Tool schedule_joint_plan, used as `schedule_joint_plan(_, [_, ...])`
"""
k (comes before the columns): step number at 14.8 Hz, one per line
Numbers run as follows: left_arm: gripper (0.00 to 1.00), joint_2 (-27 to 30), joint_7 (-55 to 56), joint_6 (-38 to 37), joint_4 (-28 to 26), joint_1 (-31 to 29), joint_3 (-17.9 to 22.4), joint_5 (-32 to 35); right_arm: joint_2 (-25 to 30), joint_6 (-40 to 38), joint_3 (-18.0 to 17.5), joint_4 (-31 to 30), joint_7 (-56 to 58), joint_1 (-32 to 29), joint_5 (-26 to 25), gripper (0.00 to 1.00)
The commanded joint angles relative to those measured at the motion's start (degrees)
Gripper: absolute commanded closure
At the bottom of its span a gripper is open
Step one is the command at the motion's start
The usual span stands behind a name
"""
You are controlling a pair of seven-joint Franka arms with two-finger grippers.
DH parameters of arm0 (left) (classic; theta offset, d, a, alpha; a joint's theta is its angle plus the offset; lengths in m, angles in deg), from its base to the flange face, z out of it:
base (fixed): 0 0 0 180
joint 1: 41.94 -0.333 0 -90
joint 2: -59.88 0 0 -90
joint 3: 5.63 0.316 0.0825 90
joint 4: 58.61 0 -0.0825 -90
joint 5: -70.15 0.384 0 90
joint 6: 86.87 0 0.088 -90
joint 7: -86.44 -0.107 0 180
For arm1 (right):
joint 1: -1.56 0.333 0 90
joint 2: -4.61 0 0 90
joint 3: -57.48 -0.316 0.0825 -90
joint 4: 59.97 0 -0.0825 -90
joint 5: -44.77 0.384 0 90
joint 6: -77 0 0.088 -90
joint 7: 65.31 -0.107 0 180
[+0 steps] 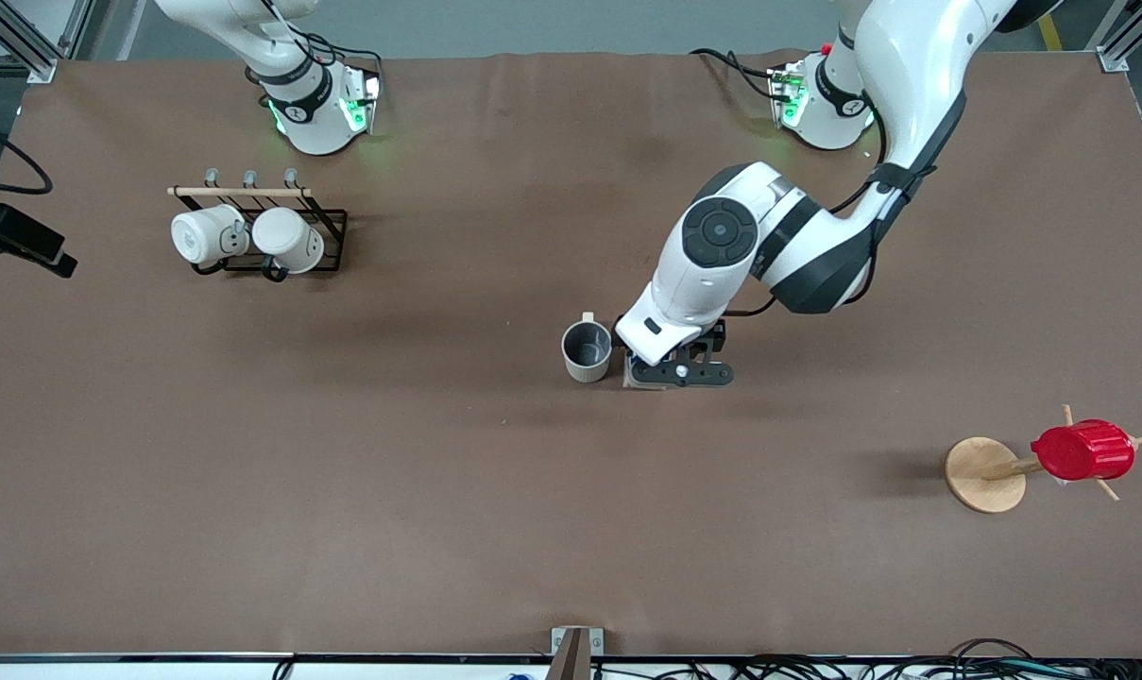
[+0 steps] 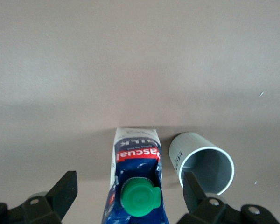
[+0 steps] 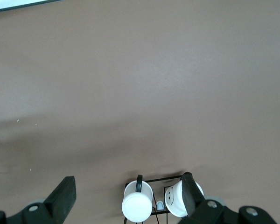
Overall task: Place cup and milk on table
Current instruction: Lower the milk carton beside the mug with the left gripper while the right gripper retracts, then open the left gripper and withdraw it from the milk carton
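Left wrist view: the milk point(image 2: 136, 186) stands between the left gripper point(image 2: 129, 193)'s spread fingers point(image 2: 63, 193) — released beside the cup point(image 2: 203, 165); a straight lift is advised, the cup left unclipped.

The right gripper point(image 3: 126, 198), fingers parted, is held waiting over the mug rack point(image 3: 154, 198).

- two glossy white arm casings point(image 1: 712, 274) with black joint bands, black cables
- round dark grey joint cap point(image 1: 719, 229)
- green-lit bases point(image 1: 325, 113)
- matte black two-finger grippers point(image 2: 130, 196), silver screws
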Motion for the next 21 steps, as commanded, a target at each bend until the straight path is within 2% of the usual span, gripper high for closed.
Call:
schedule_joint_plan(1, [0.00, 7.11, 0.14, -4.75, -0.68, -0.32, 3.09, 0.65, 1.47, -0.67, -0.18, -0.50, -0.32, -0.07, 1.12, 0.00])
schedule_joint_plan(4, [0.00, 12.21, -3.98, -6.35, -1.82, -1.54, 7.06, -0.74, 1.82, -1.72, -0.10, -0.58, -0.23, -0.94, 1.12, 0.00])
schedule_joint_plan(5, [0.00, 13.97, -7.13, -6.44, -1.91, -1.99, 9.07, -4.67, 1.82, -1.81, -0.18, -0.67, -0.32, -0.86, 1.12, 0.00])
schedule_joint_plan(7, [0.00, 19.23, -17.66, -6.62, -3.91, -1.64, 17.05, -14.51, 1.82, -1.81, -0.10, -0.67, -0.23, -0.68, 1.12, 0.00])
schedule_joint_plan(9, [0.00, 24.86, -26.11, -6.62, -8.04, -1.73, 22.34, -19.28, 1.82, -1.90, -0.10, -0.67, -0.32, -0.68, 1.12, 0.00])
schedule_joint_plan(14, [0.00, 33.57, -36.07, -11.35, -13.33, -1.90, 30.70, -20.35, 1.82, -1.72, -0.10, -0.67, -0.32, -0.42, 1.04, 0.00])
schedule_joint_plan(18, [0.00, 37.09, -40.37, -14.00, -14.56, -1.99, 35.27, -20.53, 2.00, -2.07, -0.01, -1.37, -0.32, -0.68, 0.95, 0.00])
schedule_joint_plan(21, [0.00, 37.36, -42.41, -14.09, -13.86, -1.99, 38.09, -21.40, 3.93, -1.29, -0.01, -4.00, -0.23, -0.33, 0.42, 0.00])
